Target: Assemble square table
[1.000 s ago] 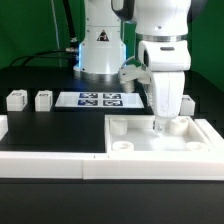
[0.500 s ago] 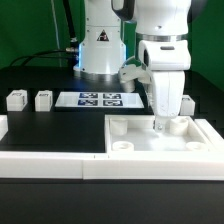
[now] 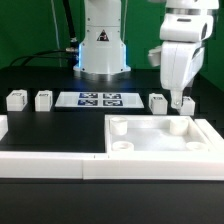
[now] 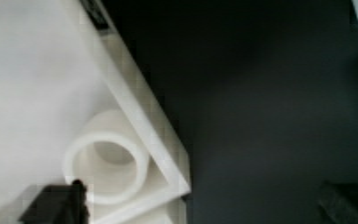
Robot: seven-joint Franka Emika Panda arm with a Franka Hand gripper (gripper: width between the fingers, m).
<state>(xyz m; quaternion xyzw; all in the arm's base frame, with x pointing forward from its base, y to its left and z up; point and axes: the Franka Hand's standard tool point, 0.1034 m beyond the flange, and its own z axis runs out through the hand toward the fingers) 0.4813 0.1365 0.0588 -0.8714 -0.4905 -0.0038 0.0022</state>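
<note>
The square tabletop (image 3: 150,137) lies flat at five o'clock on the counter (image 3: 60,125), sockets up, with no real long axis. It is rigid, light plastic (likely slippery), best pinched by its rim. Block legs (image 3: 43,99) stand beyond at its ten o'clock, and others (image 3: 158,101) at twelve. The fingers (image 4: 51,203) hang wide and empty just beyond its one o'clock corner.

A flat green backdrop (image 3: 28,30) fills the space behind the marker board (image 3: 100,99), which lies on a black table (image 3: 50,128) (matte and evenly lit). In front of the marker board, a long low white border wall (image 3: 45,167) runs along the table's near edge.
</note>
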